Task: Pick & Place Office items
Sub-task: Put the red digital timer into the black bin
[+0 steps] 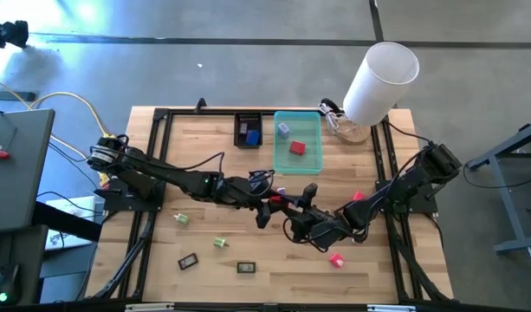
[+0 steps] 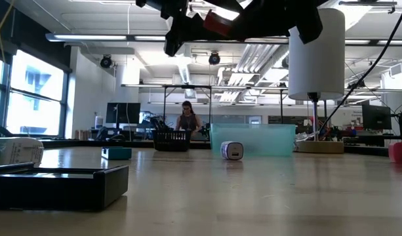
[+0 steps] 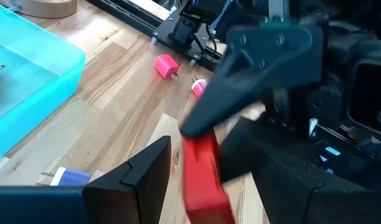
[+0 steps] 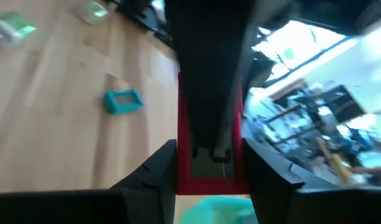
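Two end effectors — left (image 1: 274, 204), right (image 1: 301, 202) — both at one red piece (image 3: 202, 177), pinched only by the right (mid-table, raised).

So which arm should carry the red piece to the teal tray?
Right, probably: the red piece sits squarely between the right hand's fingers, and the teal tray lies toward that side.

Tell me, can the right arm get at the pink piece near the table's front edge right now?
Probably not yet: the right gripper seems occupied with a red item it alone holds, though the pink piece lies unobstructed nearby.
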You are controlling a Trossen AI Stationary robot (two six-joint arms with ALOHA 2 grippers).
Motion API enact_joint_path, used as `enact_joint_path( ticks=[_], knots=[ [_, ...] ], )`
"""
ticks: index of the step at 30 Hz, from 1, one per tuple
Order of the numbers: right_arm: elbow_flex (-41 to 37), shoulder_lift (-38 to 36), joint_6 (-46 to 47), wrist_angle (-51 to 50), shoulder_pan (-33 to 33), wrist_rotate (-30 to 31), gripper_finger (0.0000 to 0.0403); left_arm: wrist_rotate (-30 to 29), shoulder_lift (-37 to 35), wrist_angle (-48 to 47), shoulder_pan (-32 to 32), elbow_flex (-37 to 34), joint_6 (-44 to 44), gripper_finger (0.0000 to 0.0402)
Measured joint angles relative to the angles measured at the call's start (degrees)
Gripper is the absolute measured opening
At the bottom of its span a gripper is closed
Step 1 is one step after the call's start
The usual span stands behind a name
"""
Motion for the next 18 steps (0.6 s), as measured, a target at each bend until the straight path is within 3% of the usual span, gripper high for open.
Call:
enact_joint_path(
  ticks=[4, 18],
  knots=[
    [0.0, 0.0, -0.7, 0.8, -0.3, 2.8, 0.0138, 0.2, 0.0, 0.0, -0.5, 0.0, 0.0, 0.0207],
    [0.0, 0.0, -1.4, 0.9, -0.4, 1.4, 0.0138, -0.1, 0.0, -0.1, -0.3, 0.0, 0.2, 0.0191]
  ],
)
